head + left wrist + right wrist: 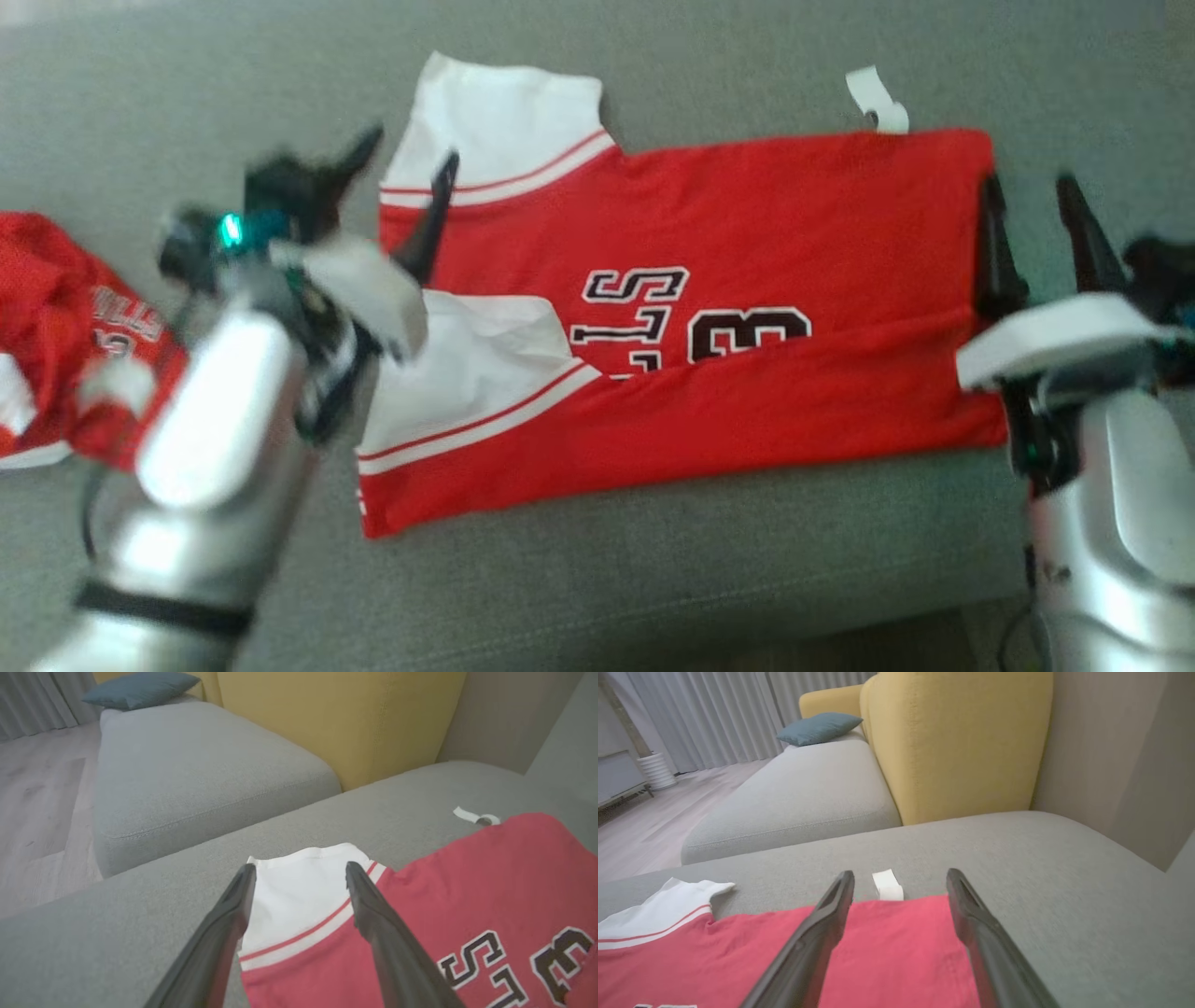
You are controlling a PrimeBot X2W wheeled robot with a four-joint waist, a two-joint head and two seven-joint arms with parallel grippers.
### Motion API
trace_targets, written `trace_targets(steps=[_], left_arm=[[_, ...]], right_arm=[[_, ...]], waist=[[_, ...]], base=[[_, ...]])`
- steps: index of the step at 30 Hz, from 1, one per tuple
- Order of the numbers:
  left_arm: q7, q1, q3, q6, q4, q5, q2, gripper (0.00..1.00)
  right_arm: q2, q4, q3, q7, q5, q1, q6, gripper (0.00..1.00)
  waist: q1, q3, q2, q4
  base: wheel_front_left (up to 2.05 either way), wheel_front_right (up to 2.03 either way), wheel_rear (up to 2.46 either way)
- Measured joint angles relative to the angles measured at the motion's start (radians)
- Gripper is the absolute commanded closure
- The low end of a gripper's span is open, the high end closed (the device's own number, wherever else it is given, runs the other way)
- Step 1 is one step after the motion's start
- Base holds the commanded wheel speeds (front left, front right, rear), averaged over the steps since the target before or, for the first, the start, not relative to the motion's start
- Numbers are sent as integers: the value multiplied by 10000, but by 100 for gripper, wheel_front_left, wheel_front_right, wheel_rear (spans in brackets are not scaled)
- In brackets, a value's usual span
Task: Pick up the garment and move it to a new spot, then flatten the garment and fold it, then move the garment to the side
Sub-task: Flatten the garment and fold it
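One red basketball jersey [728,224] lies lengthwise across the grey sofa seat [653,579], its near long edge folded up over the dark, white-outlined lettering. Its two white sleeves, each trimmed with a red stripe, point to the robot's left. Two hands flank it. The left hand [414,147] hovers over the far sleeve with its two dark fingers spread apart and nothing between them. The right hand [1027,184] sits at the jersey's opposite end, fingers likewise apart and empty. One white tag [878,98] curls out from the far right corner. A second red garment [56,308] lies crumpled at the far left of the seat. Behind the seat stand one yellow backrest [957,742] and one teal cushion [819,727].
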Motion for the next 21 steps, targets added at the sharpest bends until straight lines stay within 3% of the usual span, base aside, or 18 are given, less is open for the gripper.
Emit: trace_targets(steps=[4,12,21], left_arm=[[1160,-1801,-330,-401,922,6,583,0],[3083,-4398,-1799,-522,2748,-1028,1662,0],[2930,-5341,-2477,-522,4044,-1530,2065,0]], right_arm=[[-40,-219,575,50,0,-838,0,0],[-198,-625,1296,44,159,-2143,0,0],[-184,-660,1430,-196,318,-2251,0,0]], waist=[[0,673,0,-277],[1,1941,0,-1015],[3,2636,0,-1610]], base=[[0,0,0],[0,0,0],[0,0,0]])
